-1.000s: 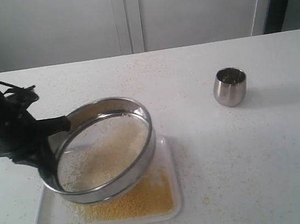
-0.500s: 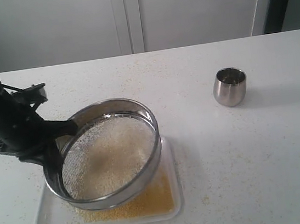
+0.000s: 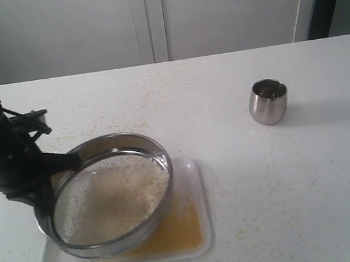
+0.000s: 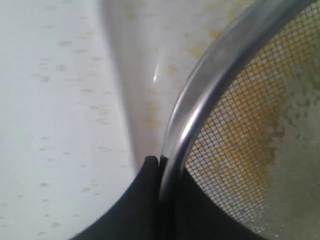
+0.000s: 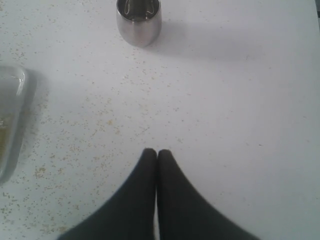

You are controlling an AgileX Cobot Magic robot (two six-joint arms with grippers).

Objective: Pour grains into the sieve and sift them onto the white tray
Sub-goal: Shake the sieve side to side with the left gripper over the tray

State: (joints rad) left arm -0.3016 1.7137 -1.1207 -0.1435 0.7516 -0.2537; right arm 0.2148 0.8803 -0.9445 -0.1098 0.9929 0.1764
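Note:
The round steel sieve (image 3: 106, 195) hangs tilted just over the white tray (image 3: 190, 174), with pale coarse grains (image 3: 115, 194) lying on its mesh. Fine golden grains (image 3: 178, 227) are spread on the tray under and in front of it. My left gripper (image 3: 44, 190) is shut on the sieve's left rim. In the left wrist view the rim (image 4: 200, 100) runs between my fingers (image 4: 147, 167), with the mesh (image 4: 235, 135) beside them. My right gripper (image 5: 157, 151) is shut on nothing and held above the bare table; it does not show in the exterior view.
A small rounded steel cup (image 3: 268, 100) stands upright on the table to the right, also seen in the right wrist view as the cup (image 5: 138, 20). Stray grains speckle the white tabletop (image 3: 247, 186) around the tray. A white wall rises behind the table.
The sieve has swung left and dropped lower over the tray, now less steeply tilted. The left arm moved with it. The cup has stayed put.

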